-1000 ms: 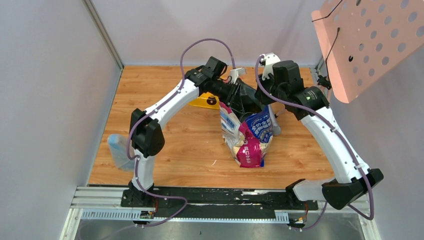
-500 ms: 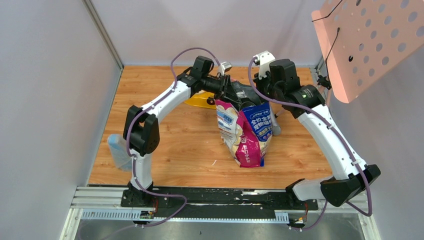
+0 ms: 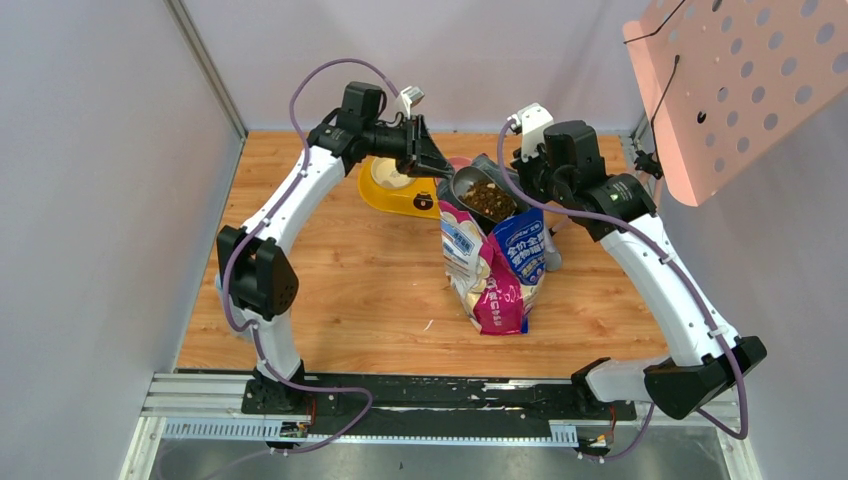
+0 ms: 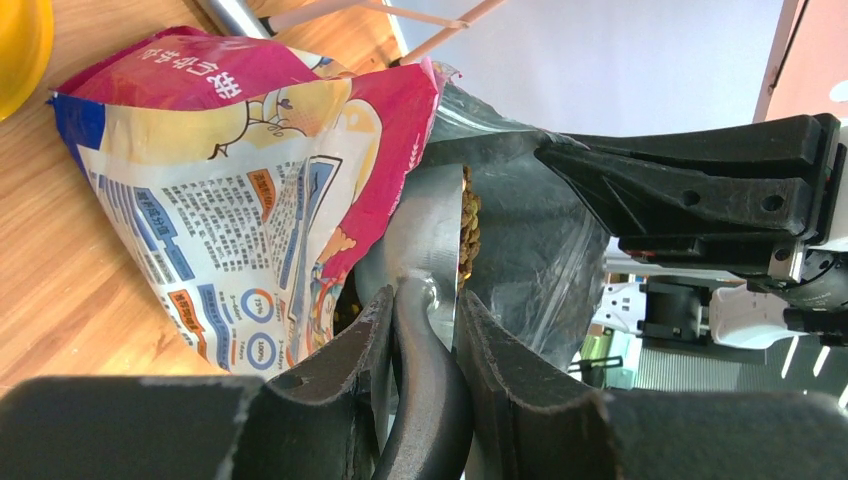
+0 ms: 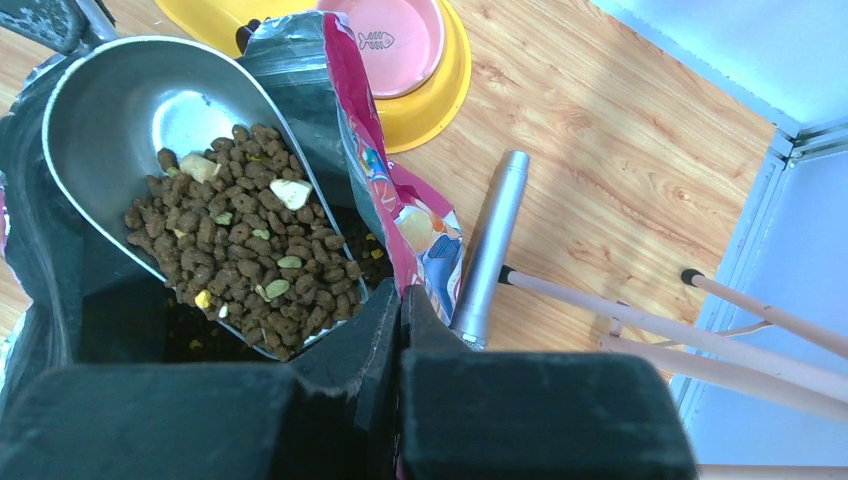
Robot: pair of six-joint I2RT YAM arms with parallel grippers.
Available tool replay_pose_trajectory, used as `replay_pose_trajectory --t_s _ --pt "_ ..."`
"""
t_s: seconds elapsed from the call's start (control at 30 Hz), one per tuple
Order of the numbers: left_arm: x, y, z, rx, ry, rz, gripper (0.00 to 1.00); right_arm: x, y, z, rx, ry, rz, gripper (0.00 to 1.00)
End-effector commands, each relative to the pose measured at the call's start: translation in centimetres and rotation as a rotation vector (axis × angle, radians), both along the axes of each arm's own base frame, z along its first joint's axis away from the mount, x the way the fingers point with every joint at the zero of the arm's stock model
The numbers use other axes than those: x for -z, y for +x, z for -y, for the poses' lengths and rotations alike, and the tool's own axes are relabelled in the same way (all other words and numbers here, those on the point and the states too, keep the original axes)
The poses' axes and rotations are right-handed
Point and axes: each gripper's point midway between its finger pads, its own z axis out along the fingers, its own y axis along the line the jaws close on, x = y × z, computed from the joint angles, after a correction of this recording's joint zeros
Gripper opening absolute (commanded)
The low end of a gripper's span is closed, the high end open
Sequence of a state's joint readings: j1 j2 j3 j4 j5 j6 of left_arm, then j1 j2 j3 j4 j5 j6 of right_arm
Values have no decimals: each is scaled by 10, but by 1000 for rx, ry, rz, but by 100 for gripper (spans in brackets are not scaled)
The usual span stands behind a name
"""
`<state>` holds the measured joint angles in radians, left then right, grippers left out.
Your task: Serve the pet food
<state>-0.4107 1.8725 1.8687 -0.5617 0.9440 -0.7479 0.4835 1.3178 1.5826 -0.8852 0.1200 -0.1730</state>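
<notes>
Over the open mouth of the printed bag (image 3: 495, 270), toward the far middle of the table (image 3: 330, 290), the pet food (image 5: 240, 250) lies heaped in the grey metal scoop (image 5: 150, 110). The left gripper (image 4: 420, 300) is clamped narrow on the scoop's handle from the left, and the right gripper (image 5: 400, 300) is pinched fully together on the bag's right-hand rim. A yellow bowl (image 3: 390, 195) sits just far-left of the bag, and a silver tube (image 5: 490, 245) lies beside the bag on its right.

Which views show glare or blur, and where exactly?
Right wrist: glare inside the scoop, pet food sharp, right tool dark and soft. Left wrist: left tool blurred up close, bag print readable. Top external: even light, no strong glare.
</notes>
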Motion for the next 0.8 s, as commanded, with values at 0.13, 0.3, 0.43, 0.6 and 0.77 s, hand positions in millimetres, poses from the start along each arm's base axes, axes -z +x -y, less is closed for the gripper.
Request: replay_pose_trajectory --t_s 0.13,0.3,0.43,0.6,0.77 --pt "-43 -5 -34 -24 -84 107 0 -59 11 4 6 33 210 0" --pt "-53 -10 -39 -34 -11 274 0 -59 10 4 5 35 213 0" --pt "-56 -12 -37 -29 61 389 0 -58 7 5 3 39 222 0" --pt "-53 -22 -21 3 133 446 0 -56 6 6 -1 37 226 0" --pt "-49 -21 -20 6 127 401 0 -57 5 7 0 39 229 0"
